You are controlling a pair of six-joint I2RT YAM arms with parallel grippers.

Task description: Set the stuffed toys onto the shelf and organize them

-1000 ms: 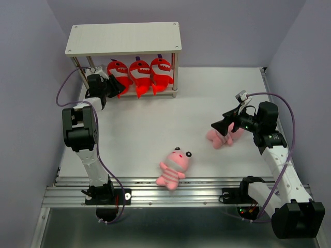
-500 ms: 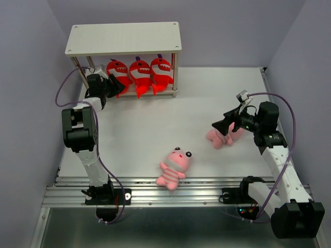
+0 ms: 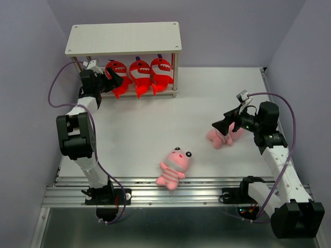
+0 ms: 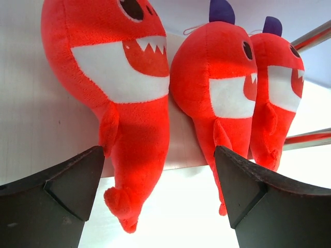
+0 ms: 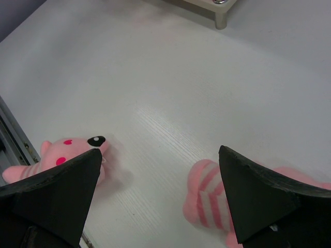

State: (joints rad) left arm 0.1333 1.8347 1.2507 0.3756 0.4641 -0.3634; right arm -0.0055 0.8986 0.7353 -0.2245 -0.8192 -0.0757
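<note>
Three red sharks [image 3: 139, 75] stand in a row on the lower board of the shelf [image 3: 124, 37]. In the left wrist view the left shark [image 4: 121, 93], middle shark [image 4: 222, 88] and right shark [image 4: 279, 93] hang their tails over the board's edge. My left gripper [image 3: 115, 81] is open and empty just in front of the left shark. One pink toy [image 3: 175, 166] lies near the front edge. The other pink toy [image 3: 221, 136] lies under my right gripper [image 3: 221, 126], which is open and empty just above it; it also shows in the right wrist view [image 5: 217, 201].
The shelf's top board is bare. Metal rails [image 3: 176, 188] run along the near table edge. Purple walls close in the left, back and right sides. A shelf foot [image 5: 221, 18] shows at the top of the right wrist view.
My left gripper has lifted and drawn back slightly from the left shark. The right arm and both pink toys have not moved.
</note>
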